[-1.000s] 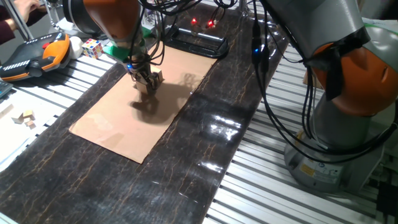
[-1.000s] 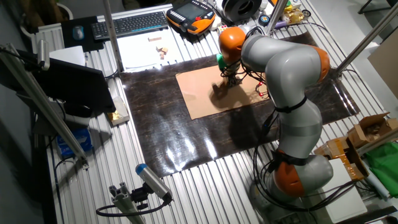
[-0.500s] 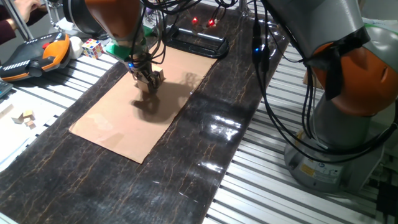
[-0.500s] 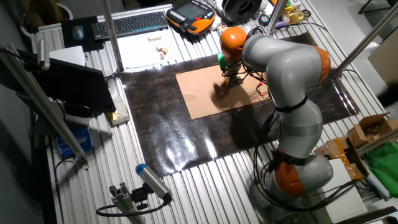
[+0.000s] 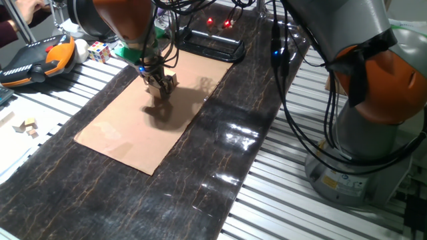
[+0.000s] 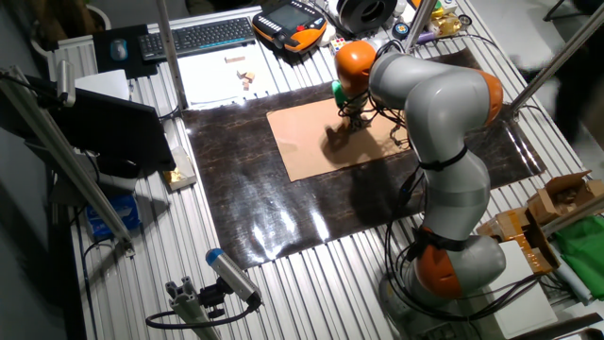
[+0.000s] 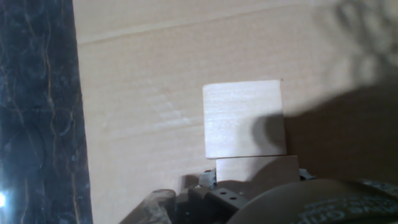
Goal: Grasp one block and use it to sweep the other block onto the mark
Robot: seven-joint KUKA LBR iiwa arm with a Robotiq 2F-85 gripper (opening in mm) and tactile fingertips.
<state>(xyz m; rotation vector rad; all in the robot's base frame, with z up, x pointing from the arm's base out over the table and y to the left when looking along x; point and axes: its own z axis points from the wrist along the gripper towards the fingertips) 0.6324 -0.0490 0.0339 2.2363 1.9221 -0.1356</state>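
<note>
Tan cardboard [image 5: 150, 110] lies on a dark mat. In the hand view a pale wooden block [image 7: 244, 118] rests flat on the cardboard [image 7: 143, 93]. A second block [image 7: 256, 168] is pressed against its near edge, and my gripper [image 7: 256, 179] is shut on this second block. In one fixed view the gripper [image 5: 161, 85] stands low over the far half of the cardboard, with a pale block [image 5: 170, 81] at its fingertips. The other fixed view shows the gripper [image 6: 349, 121] at the cardboard's [image 6: 311, 142] right part. The mark shows in no view.
A black rectangular frame [image 5: 208, 43] sits beyond the cardboard's far end. To the left are a Rubik's cube [image 5: 99, 51], an orange teach pendant [image 5: 37, 59] and small wooden pieces [image 5: 27, 125]. The arm's base [image 5: 373, 133] stands at the right, with hanging cables [image 5: 287, 80].
The gripper with its block has shifted slightly toward the far end of the cardboard, pushing the other block along.
</note>
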